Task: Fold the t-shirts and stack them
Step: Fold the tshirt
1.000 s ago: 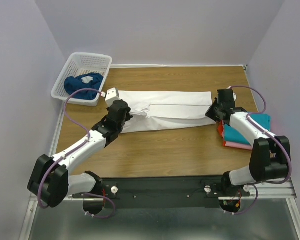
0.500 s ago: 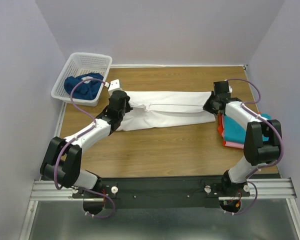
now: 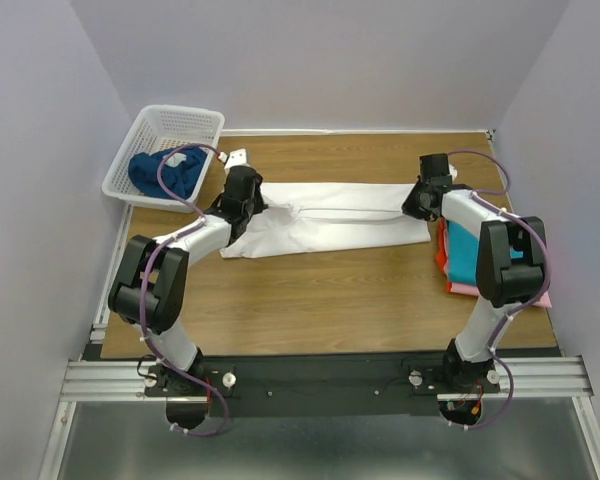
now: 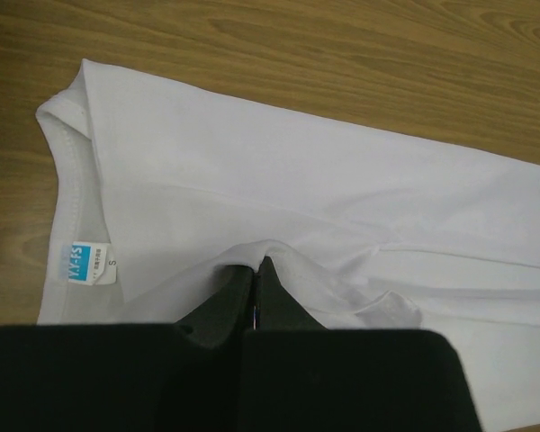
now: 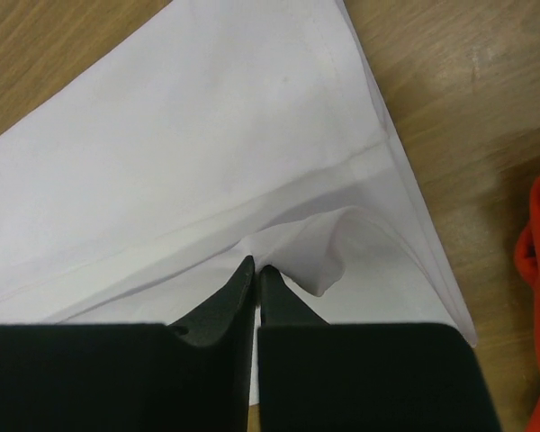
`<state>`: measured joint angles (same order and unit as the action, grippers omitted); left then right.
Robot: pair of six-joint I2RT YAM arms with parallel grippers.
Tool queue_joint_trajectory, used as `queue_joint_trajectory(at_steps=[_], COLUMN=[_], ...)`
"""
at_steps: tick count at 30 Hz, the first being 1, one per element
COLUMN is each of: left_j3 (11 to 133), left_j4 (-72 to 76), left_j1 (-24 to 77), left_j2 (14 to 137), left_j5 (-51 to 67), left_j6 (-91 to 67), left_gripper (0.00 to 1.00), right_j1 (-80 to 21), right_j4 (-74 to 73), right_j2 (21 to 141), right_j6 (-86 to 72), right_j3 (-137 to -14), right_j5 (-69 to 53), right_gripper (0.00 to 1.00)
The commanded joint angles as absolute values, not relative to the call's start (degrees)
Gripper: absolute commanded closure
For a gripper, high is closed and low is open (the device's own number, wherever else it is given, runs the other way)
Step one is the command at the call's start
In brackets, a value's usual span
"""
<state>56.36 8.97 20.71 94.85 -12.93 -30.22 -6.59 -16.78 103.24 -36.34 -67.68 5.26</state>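
Folds of white t-shirt [image 3: 330, 215] pinched: left gripper [image 4: 255, 267], right gripper [image 5: 256, 266] (tips part-buried).

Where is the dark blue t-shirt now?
Top view: the dark blue t-shirt lies in the white basket at the table's far left corner, left of the white t-shirt.

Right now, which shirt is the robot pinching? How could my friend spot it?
Find the wooden table. Between the white basket and the colourful shirt pile lies a long white t-shirt. It's the only white shirt, and the left gripper and right gripper pinch its ends.
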Motion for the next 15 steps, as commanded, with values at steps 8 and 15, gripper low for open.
queue_joint_trajectory(at_steps=[8, 15], left_j3=[65.6, 69.1], left_j4=[9.7, 9.9], left_j1=[17.2, 16.5], left_j2=[104.0, 101.1], left_j5=[-9.5, -4.9], left_j6=[-28.0, -27.5], left_gripper=[0.21, 0.02], right_j1=[-6.5, -6.4], right_j4=[-17.5, -18.9], right_j2=[113.1, 108.5], right_j6=[-35.1, -31.8], right_j3=[-78.9, -79.8], right_j5=[11.5, 8.3], right_gripper=[0.50, 0.00])
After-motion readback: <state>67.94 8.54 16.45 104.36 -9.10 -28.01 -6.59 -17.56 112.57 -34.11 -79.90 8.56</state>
